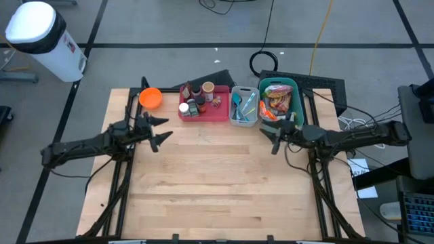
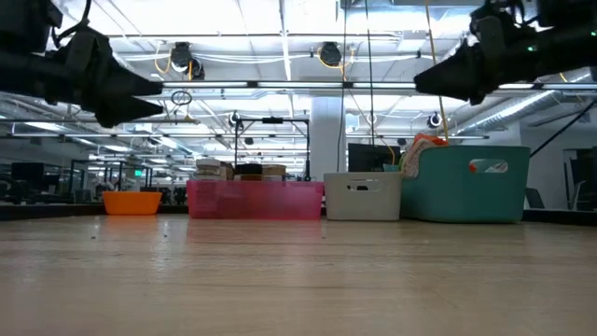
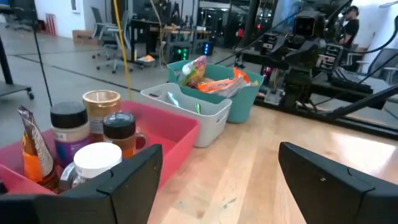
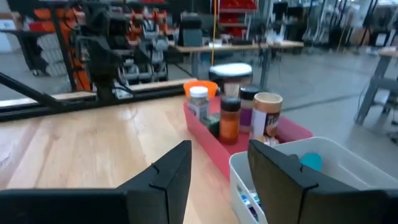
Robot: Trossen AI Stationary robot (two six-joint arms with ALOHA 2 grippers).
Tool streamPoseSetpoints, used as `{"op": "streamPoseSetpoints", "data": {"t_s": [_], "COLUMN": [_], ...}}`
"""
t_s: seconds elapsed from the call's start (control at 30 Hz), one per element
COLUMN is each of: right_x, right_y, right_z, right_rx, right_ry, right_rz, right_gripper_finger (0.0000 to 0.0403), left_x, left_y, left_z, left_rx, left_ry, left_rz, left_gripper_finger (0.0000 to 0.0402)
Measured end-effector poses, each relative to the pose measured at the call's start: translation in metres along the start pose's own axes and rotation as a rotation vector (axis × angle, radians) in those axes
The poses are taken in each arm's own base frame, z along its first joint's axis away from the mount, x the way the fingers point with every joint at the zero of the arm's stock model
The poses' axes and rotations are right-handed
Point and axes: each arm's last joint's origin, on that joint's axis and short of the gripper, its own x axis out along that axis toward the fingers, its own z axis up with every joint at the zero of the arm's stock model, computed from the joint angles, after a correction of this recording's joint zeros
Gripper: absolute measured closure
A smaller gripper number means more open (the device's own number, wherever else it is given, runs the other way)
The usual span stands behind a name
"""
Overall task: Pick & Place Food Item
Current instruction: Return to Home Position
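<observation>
A teal bin (image 1: 279, 100) at the table's far right holds bagged food items (image 3: 211, 78). Left of it stand a white bin (image 1: 244, 106) with utensils, a pink tray (image 1: 203, 103) with jars and bottles (image 4: 233, 109), and an orange bowl (image 1: 150, 98). My left gripper (image 1: 163, 130) is open and empty, raised above the table near the pink tray. My right gripper (image 1: 273, 135) is partly closed and empty, raised above the table just in front of the teal bin.
The containers line the table's far edge. The wooden tabletop (image 1: 217, 183) spreads bare toward the near edge. A white cylinder bin (image 1: 41, 37) and cables lie on the floor beyond the table.
</observation>
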Motion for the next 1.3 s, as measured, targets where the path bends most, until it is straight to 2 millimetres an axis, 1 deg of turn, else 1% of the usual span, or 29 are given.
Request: {"op": "streamPoseSetpoints", "data": {"t_s": [0.07, 0.17, 0.33, 0.4, 0.43, 0.47, 0.53, 0.63, 0.73, 0.8, 0.97, 1.3], "right_x": [-0.007, -0.019, -0.034, -0.040, -0.043, -0.043, -0.043, -0.046, -0.047, -0.047, -0.044, -0.043], "right_y": [-0.003, -0.009, -0.019, -0.021, -0.022, -0.022, -0.022, -0.023, -0.023, -0.024, -0.023, -0.023], "right_z": [-0.001, -0.010, -0.036, -0.026, -0.024, -0.025, -0.032, -0.032, -0.035, -0.037, -0.048, -0.050], "right_rx": [-0.008, -0.007, 0.048, 0.083, 0.083, 0.067, 0.008, -0.020, -0.040, -0.050, -0.025, -0.013], "right_ry": [-0.041, -0.092, -0.188, -0.301, -0.321, -0.315, -0.249, -0.252, -0.226, -0.203, -0.097, -0.079], "right_rz": [0.002, 0.021, 0.031, 0.037, 0.035, 0.032, 0.031, 0.032, 0.032, 0.029, 0.036, 0.036], "right_gripper_finger": [0.0250, 0.0251, 0.0251, 0.0250, 0.0250, 0.0250, 0.0251, 0.0252, 0.0250, 0.0250, 0.0252, 0.0250], "left_x": [-0.002, -0.007, -0.013, -0.015, -0.015, -0.015, -0.016, -0.016, -0.016, -0.015, -0.014, -0.014], "left_y": [0.000, 0.002, 0.004, 0.004, 0.004, 0.003, 0.003, 0.003, 0.003, 0.003, 0.003, 0.003], "left_z": [-0.002, -0.005, -0.008, -0.007, -0.007, -0.007, -0.007, -0.007, -0.004, -0.004, -0.006, -0.006], "left_rx": [0.003, 0.015, 0.018, 0.017, 0.019, 0.023, 0.020, 0.001, -0.017, 0.006, 0.027, 0.029], "left_ry": [0.005, 0.040, 0.051, 0.037, 0.037, 0.043, 0.046, 0.049, 0.014, -0.001, -0.018, -0.014], "left_rz": [0.002, 0.017, 0.071, 0.063, 0.049, 0.032, 0.007, 0.016, 0.041, 0.040, 0.036, 0.028], "left_gripper_finger": [0.0077, 0.0074, 0.0072, 0.0075, 0.0076, 0.0077, 0.0080, 0.0078, 0.0074, 0.0074, 0.0079, 0.0076]}}
